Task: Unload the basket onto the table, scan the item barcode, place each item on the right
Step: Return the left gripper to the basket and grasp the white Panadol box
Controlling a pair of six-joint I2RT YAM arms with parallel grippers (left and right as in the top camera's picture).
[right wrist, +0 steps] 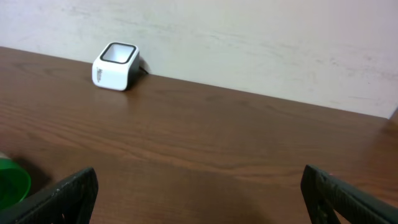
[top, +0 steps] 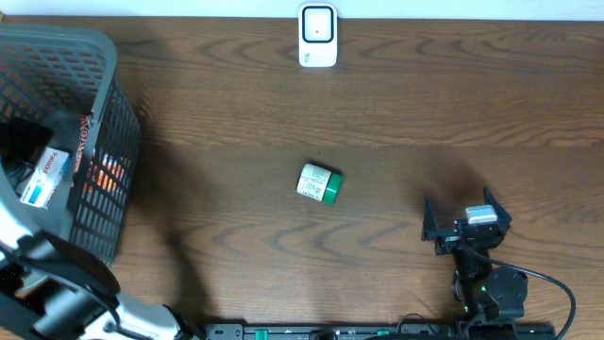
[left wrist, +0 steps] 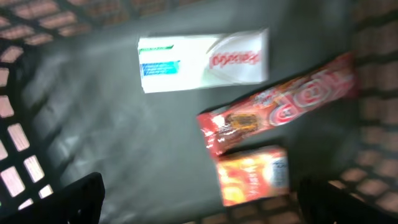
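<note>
At the far left of the desk (top: 226, 113) stands a grey lattice basket (top: 104, 57), and the left end effector (left wrist: 199, 194) hangs inside it, above the floor. Its jaws are spread wide and hold nothing, with a dark fingertip at each lower corner of the wrist view. Three packaged goods lie flat on the basket floor below it: a white Panadol medicine box (left wrist: 202, 61) with blue and red print, a long red wrapped bar (left wrist: 280, 102) lying slantwise just beside it, and an orange packet (left wrist: 252, 175) at the lower end of the bar; the blur hides whether they touch. Near the middle of the desk, well apart from the basket, a small white container with a green cap (top: 318, 183) lies on its side, cap toward the right. Beyond it, at the far edge against the pale wall (right wrist: 249, 37), sits the white barcode scanner (top: 318, 36), its window facing up. At the lower right the right end effector (top: 462, 212) is well above bare wood, jaws spread wide and empty, pointing toward the far edge.
</note>
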